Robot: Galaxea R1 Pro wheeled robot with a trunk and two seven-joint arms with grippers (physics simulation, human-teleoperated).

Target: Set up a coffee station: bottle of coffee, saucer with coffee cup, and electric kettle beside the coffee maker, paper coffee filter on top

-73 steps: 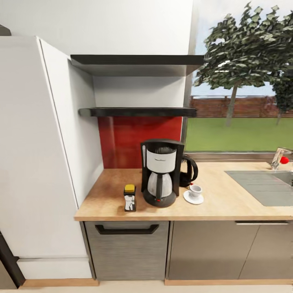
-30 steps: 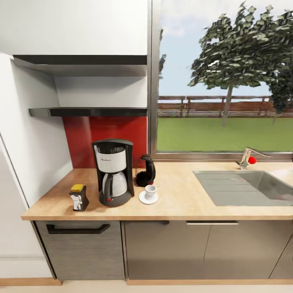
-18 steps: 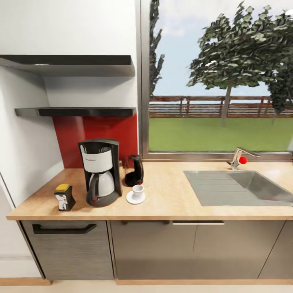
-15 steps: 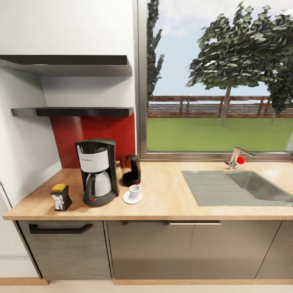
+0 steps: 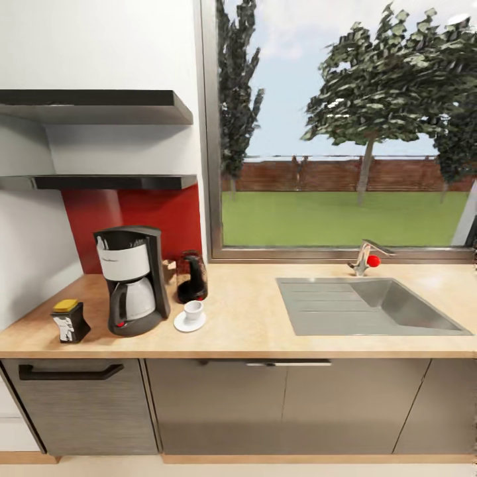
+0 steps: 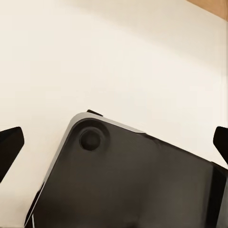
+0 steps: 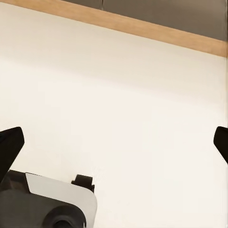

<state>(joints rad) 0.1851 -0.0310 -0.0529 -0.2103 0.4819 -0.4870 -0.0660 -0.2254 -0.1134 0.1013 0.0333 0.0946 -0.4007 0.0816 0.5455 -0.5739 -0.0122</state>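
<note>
On the kitchen countertop (image 5: 252, 328) at the left stands the coffee maker (image 5: 130, 278). The bottle of coffee (image 5: 69, 320) sits on the counter on its left. Behind it on the right is the electric kettle (image 5: 192, 277), and in front of that the coffee cup (image 5: 193, 309) rests on the saucer (image 5: 186, 324). The kitchen shelf (image 5: 99, 181) above is bare. The paper coffee filter shows between the coffee maker and the kettle. My left gripper (image 6: 114, 142) hangs open over my own dark base. My right gripper (image 7: 114, 142) is open above the pale floor.
A steel sink (image 5: 361, 308) with a red-knobbed faucet (image 5: 366, 257) is set into the counter's right half under a large window. Grey cabinet doors and a drawer with a black handle (image 5: 63, 373) run below. A wooden plinth (image 7: 142, 26) borders the floor.
The whole picture has slid left as the camera moved to the right along the counter. The things on the counter keep their places relative to each other.
</note>
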